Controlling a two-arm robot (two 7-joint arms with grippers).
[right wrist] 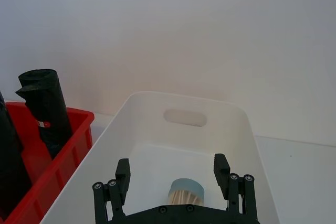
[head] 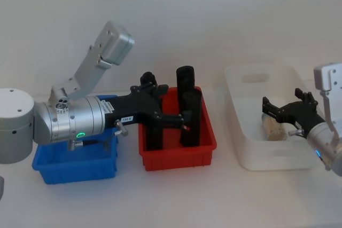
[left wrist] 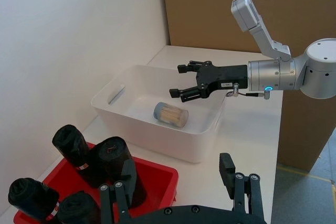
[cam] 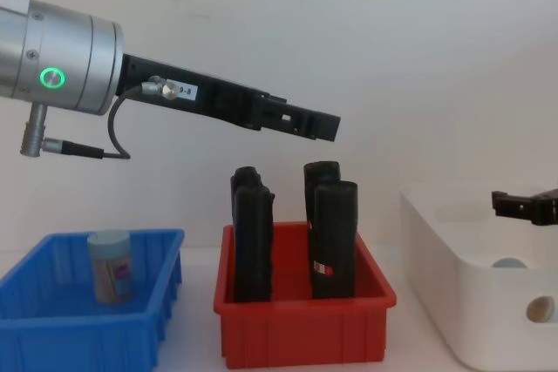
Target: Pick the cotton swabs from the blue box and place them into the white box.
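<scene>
White box (head: 272, 159): holding one tub of cotton swabs (left wrist: 170, 115), lying on its side, apparently delivered. Right gripper (left wrist: 176, 81): hovering just above that tub, fingers standing apart, gripping nothing. Blue box (cam: 52, 337): holding a second tub (cam: 111, 266), standing upright, waiting for collection. Left gripper (cam: 318, 126): hanging high over red bin (cam: 305, 337), fingers apart and empty, likely for fetching the tub from the blue box. Counting overall: two tubs, three boxes, two grippers.
</scene>
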